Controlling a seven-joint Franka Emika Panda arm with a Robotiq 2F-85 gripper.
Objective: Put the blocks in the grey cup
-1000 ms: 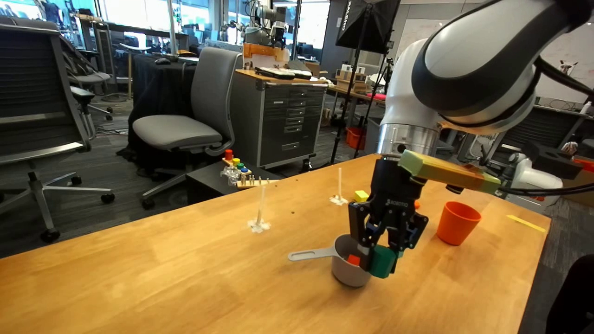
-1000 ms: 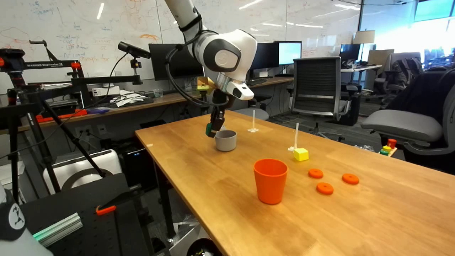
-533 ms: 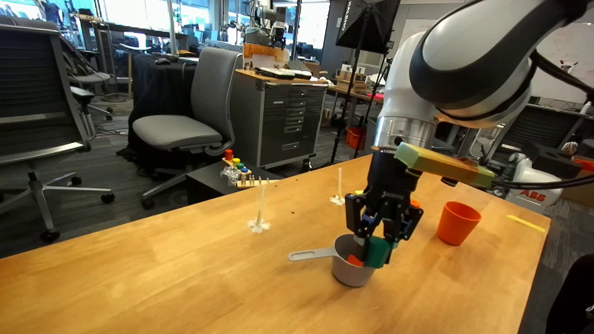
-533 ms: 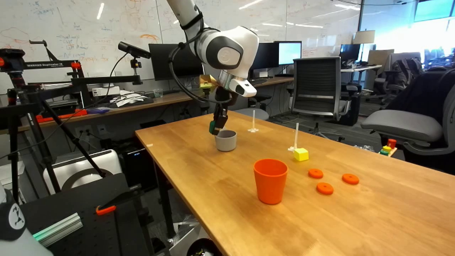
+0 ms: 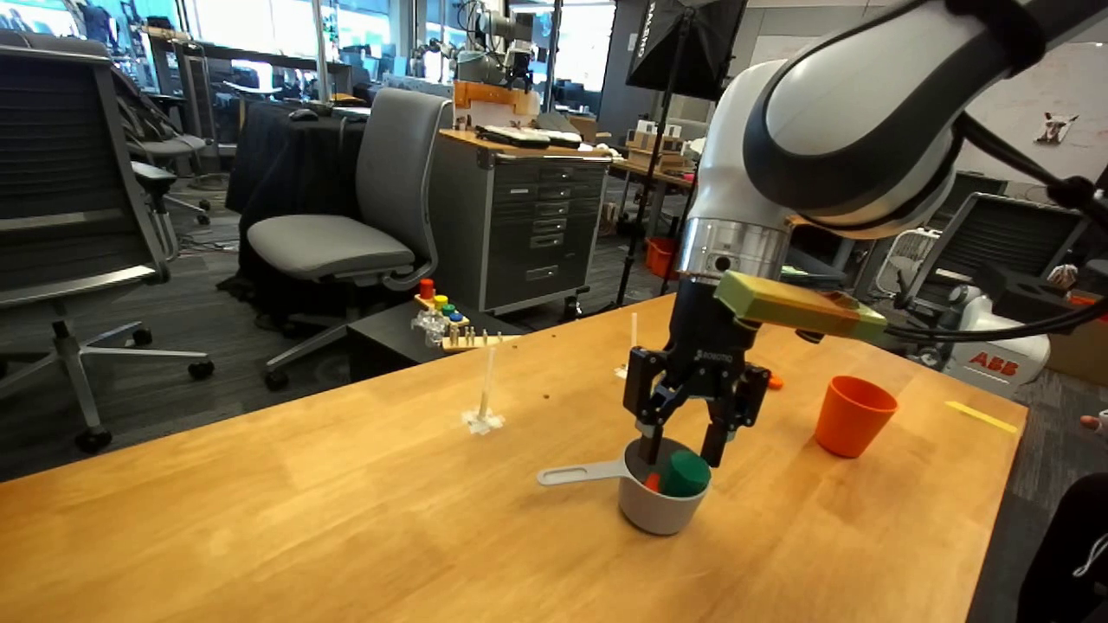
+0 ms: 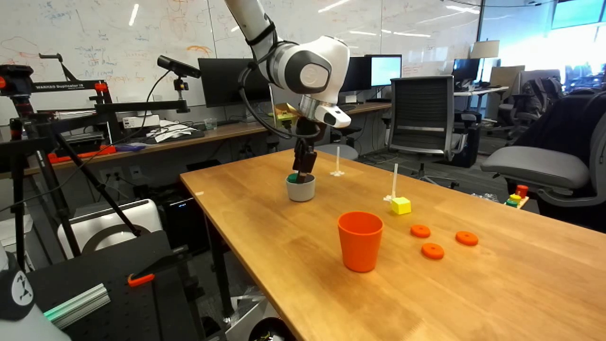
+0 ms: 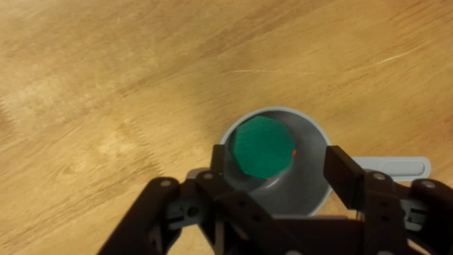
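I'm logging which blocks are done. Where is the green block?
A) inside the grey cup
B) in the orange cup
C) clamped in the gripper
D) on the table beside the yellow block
A: the wrist view shows the green block inside the grey cup, with the gripper open.

Robotics lab: scribbled whiteboard (image 6: 182, 33), monitors (image 6: 386, 71), ABB-marked arm (image 5: 1000, 340).

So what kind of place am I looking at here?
Probably a robotics lab: a jointed robot arm hangs over the wooden table, a white machine marked ABB, likely another robot, sits beyond it, and there's a scribbled-on whiteboard.
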